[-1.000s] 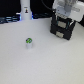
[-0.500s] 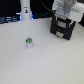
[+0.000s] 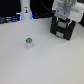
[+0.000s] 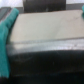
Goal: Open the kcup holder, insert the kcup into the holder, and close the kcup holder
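1. Spreading pale and bare, the table (image 3: 30, 67) fills the foreground.
2. The kcup (image 3: 29, 43), white with a green top, stands mid-table.
3. The black kcup holder (image 3: 64, 31) sits at the far edge, gripper (image 3: 64, 15) above it, its jaw state unreadable.
4. A white column (image 3: 25, 10) stands behind.

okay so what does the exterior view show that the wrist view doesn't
Only the exterior view shows the kcup standing alone on the white table, a tall white column at the back, and the arm's gripper over the black kcup holder. Only the wrist view shows a blurred close-up of a pale flat surface, probably the holder's top. Both seem to share the holder.
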### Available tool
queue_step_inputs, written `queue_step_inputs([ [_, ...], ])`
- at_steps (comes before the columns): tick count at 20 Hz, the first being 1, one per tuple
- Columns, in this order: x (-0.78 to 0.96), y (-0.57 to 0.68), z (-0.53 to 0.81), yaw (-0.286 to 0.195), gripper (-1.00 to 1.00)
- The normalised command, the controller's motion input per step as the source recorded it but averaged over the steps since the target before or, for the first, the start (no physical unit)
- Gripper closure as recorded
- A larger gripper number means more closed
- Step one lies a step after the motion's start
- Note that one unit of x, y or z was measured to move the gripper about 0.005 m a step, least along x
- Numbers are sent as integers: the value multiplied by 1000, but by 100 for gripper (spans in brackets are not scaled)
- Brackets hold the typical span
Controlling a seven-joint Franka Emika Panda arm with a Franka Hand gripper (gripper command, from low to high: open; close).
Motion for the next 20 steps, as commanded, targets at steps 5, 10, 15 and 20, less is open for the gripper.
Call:
queue_step_inputs([
  [5, 877, -286, 287, -64, 100],
  [10, 941, -339, 228, -54, 100],
  [15, 942, -352, 211, -64, 100],
  [20, 937, -360, 209, -68, 100],
])
